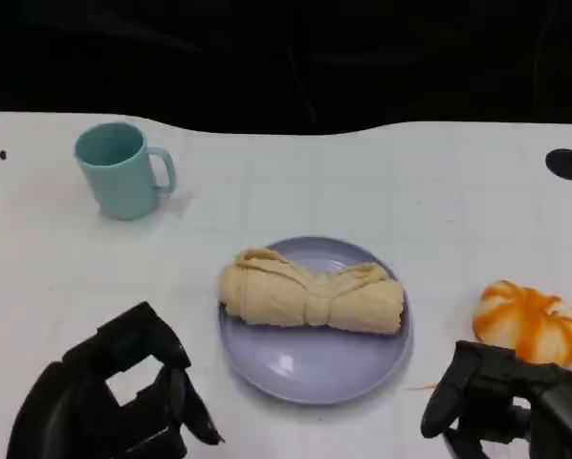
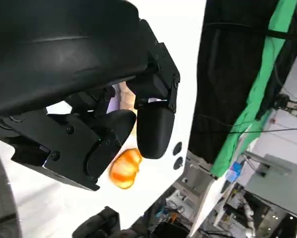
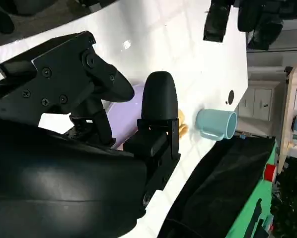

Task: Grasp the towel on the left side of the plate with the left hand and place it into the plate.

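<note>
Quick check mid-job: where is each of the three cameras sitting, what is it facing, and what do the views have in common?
Head view: above, facing down at the table; towel on plate, left hand, right hand.
Left wrist view: behind the left hand, facing the orange pumpkin.
Right wrist view: behind the right hand, facing the mug.
Shared: plate, pumpkin, mug.

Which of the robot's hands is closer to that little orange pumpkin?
The right hand. It sits just in front of the pumpkin, nearly touching. The left hand is at the near edge of the table, left of the plate.
</note>
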Robot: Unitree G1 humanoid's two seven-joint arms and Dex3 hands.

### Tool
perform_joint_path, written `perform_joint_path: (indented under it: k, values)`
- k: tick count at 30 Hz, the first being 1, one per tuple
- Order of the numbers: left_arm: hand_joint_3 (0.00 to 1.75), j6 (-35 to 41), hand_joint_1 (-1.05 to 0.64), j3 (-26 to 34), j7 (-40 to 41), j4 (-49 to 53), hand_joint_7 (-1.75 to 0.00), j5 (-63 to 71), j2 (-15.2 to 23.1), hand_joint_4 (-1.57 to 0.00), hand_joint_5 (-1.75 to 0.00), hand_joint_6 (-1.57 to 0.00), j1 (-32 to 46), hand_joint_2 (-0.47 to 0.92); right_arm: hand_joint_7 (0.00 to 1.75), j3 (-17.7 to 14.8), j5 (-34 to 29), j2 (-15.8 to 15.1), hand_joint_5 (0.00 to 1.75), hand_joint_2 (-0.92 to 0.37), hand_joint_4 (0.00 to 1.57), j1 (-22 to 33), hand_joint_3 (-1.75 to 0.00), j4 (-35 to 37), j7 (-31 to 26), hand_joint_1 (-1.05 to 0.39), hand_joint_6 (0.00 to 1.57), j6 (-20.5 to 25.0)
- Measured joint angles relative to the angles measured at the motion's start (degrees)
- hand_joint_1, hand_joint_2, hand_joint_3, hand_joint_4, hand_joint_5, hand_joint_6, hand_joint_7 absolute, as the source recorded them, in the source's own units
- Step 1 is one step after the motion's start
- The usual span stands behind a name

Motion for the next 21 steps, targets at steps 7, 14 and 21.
perform_joint_path:
  k: [7, 14, 21]
  values:
    - [1.45, -0.5, -0.04, -1.3, 1.2, 3.5, -1.75, 0.6, 0.4, -0.88, -1.75, -0.72, -0.2, 0.51, 1.38, -0.7, 0.0, -0.2, 1.72, -0.59, 0.73, 0.0, -1.06, 0.4, 0.2, -0.08, 0.67, -0.5]
    - [1.46, -0.6, -0.07, -2.9, 1.9, 4.4, -1.74, 1.0, 0.6, -0.89, -1.75, -0.72, -0.6, 0.48, 1.39, -1.2, 0.3, -0.2, 1.73, -0.59, 0.72, 0.0, -1.07, 1.4, 0.3, -0.07, 0.66, -1.8]
    - [1.45, -0.6, -0.07, -3.2, 1.9, 4.5, -1.75, 2.1, 1.5, -0.88, -1.75, -0.71, -0.7, 0.49, 1.39, -1.2, 0.3, -0.2, 1.74, -0.59, 0.72, 0.1, -1.07, 1.8, 0.3, -0.08, 0.65, -2.2]
